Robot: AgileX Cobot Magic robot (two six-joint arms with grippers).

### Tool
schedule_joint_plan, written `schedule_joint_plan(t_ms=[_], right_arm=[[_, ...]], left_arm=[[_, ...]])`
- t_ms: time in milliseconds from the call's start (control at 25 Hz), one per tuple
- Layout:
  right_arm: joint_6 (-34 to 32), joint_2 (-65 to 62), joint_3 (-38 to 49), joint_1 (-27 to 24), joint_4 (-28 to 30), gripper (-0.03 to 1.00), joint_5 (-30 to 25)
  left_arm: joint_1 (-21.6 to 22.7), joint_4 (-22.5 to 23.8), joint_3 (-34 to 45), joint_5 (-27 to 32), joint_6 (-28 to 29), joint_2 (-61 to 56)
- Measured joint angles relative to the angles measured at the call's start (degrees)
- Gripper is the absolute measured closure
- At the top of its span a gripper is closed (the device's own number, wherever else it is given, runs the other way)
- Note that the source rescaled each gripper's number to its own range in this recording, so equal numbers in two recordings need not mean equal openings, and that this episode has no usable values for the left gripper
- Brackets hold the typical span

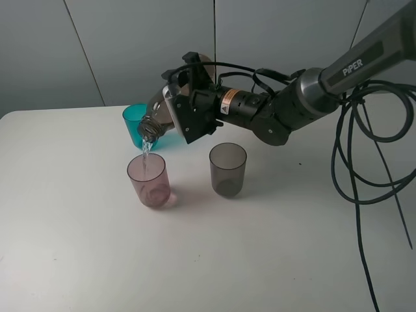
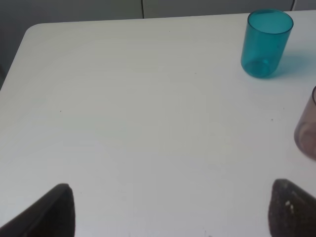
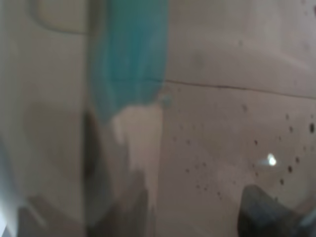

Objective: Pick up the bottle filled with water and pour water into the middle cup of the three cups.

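Closest in, the left gripper (image 2: 170,210) hung over the white table (image 1: 78,247) with its two dark fingers spread wide and nothing between them. It was apart from the cups, and I think it had no job in this step.

A bit farther back stood the middle cup (image 1: 149,180), the pink one, upright on the table. The grey cup (image 1: 228,169) stood beside it on the right, apart from it. The pink cup looked to have only a little water low down, but that was hard to tell.

Just above the pink cup was the bottle (image 1: 160,117). It was tipped over with its mouth pointing down, right over the cup's rim. A thin stream of water (image 1: 147,148) fell from the mouth into the cup. The right gripper (image 1: 187,107) had the fat part of the bottle pinched between its fingers. The right wrist view showed only a blur through the bottle's side.

Behind the bottle stood the teal cup (image 1: 134,119), the last of the three, partly hidden.

To pour well, I think the arm should hold the mouth over the middle of the pink cup, not its edge, and tip slowly so the stream is thin. A fast tip could splash or miss. The squeeze needed to be firm, since a smooth bottle might slip. The bottle should not bump the teal cup close behind it.
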State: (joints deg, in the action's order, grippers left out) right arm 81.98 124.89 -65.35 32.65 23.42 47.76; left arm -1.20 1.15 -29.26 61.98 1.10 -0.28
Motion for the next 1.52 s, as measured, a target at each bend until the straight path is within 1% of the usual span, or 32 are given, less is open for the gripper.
schedule_joint_plan(t_ms=[480,680,960,1520], right_arm=[[2.1,0.0,0.0,0.0,-0.1,0.97,0.0],[5.5,0.0,0.0,0.0,-0.9,0.97,0.3],[6.5,0.0,0.0,0.0,-1.6,0.97,0.9],[11.6,-0.1,0.0,0.0,-1.6,0.97,1.7]], left_arm=[[0.0,0.0,0.0,0.0,0.0,0.0],[0.0,0.0,0.0,0.0,0.0,0.0],[0.0,0.0,0.0,0.0,0.0,0.0],[0.0,0.0,0.0,0.0,0.0,0.0]])
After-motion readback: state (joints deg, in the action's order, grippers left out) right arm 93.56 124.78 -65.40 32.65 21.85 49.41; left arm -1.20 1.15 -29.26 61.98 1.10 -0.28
